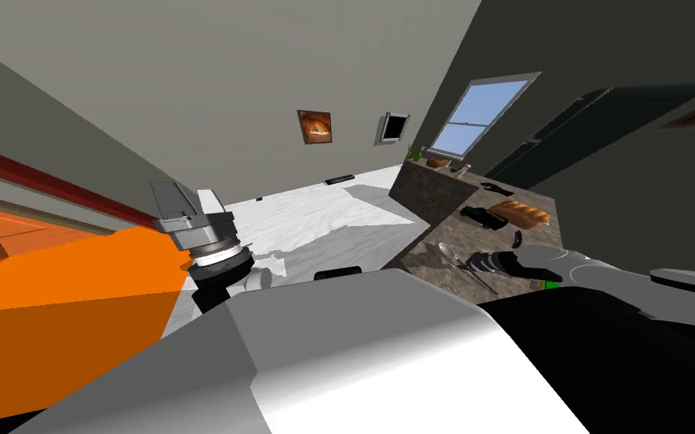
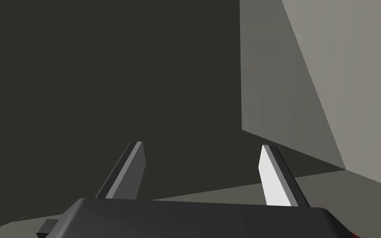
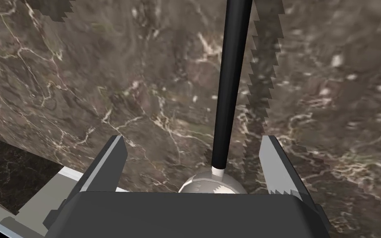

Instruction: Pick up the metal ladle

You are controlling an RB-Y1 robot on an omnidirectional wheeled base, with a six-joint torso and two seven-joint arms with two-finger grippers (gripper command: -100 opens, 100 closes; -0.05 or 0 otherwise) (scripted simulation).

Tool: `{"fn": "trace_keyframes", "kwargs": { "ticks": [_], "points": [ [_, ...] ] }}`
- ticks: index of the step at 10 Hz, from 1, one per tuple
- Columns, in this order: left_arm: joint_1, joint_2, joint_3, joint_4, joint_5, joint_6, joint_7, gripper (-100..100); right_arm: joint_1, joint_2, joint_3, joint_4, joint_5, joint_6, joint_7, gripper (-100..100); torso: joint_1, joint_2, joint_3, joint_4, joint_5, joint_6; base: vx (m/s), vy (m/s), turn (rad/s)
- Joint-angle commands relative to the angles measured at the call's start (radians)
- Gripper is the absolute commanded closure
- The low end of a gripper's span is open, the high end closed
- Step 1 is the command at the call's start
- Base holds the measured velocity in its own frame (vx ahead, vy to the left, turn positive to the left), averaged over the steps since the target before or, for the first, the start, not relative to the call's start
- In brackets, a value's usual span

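**Status.** Approach is complete and the grasp is pending. The right gripper (image 3: 194,138) is released, with both fingers spread and touching nothing. The ladle (image 3: 229,82) lies flat on the counter (image 3: 82,82), inside the gap between the fingers. Its silver bowl (image 3: 212,184) sits just ahead of the gripper body, at the finger roots. Its black handle (image 3: 227,49) runs straight away from the gripper, nearer one finger than the other and clear of both.

**Remaining.** Judged from this position, three steps are left: settle onto the ladle, close on it, and lift. How high the fingertips stand above the counter cannot be told.

**Idle arm.** The left gripper (image 2: 202,144) is raised, well away from the right gripper and off the counter. Its fingers are also spread and hold nothing.

**Surface.** The counter is dark brown marble with pale veins. A bread loaf (image 1: 519,213) lies on it beyond the right gripper, well apart from the ladle.

**Room.**
- A white floor (image 1: 323,226) lies beside the counter.
- The far grey wall carries a framed picture (image 1: 314,126).
- A window (image 1: 482,113) stands past the counter's far end.
- An orange surface (image 1: 59,286) lies beside the left gripper.
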Motion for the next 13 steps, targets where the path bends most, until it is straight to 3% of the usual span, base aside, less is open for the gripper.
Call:
{"fn": "trace_keyframes", "kwargs": {
  "ticks": [1, 9, 10, 13],
  "points": [
    [0.000, 0.000, 0.000, 0.000, 0.000, 0.000, 0.000, 0, 0.026, -0.009, -0.003, -0.016, -0.009, 0.016, -0.050, -100, 0.000, 0.000, 0.000, 0.000, 0.000, 0.000, -0.159, -0.027, 0.210],
    [0.000, 0.000, 0.000, 0.000, 0.000, 0.000, 0.000, 0, 0.053, 0.009, 0.035, 0.020, 0.022, 0.055, -0.283, -100, -0.001, 0.000, 0.000, 0.000, 0.000, 0.001, -0.182, -0.028, 0.301],
    [0.000, 0.000, 0.000, 0.000, 0.000, 0.000, 0.000, 0, 0.053, 0.009, 0.035, 0.020, 0.022, 0.055, -0.290, -100, -0.003, -0.002, -0.001, 0.000, 0.000, 0.002, -0.057, -0.009, 0.001],
    [0.001, 0.000, 0.000, 0.000, 0.000, 0.000, 0.000, 0, 0.066, 0.018, 0.054, 0.038, 0.037, 0.074, -0.385, -100, -0.001, -0.012, -0.006, -0.002, 0.000, 0.003, -0.019, 0.008, 0.127]
  ]
}}
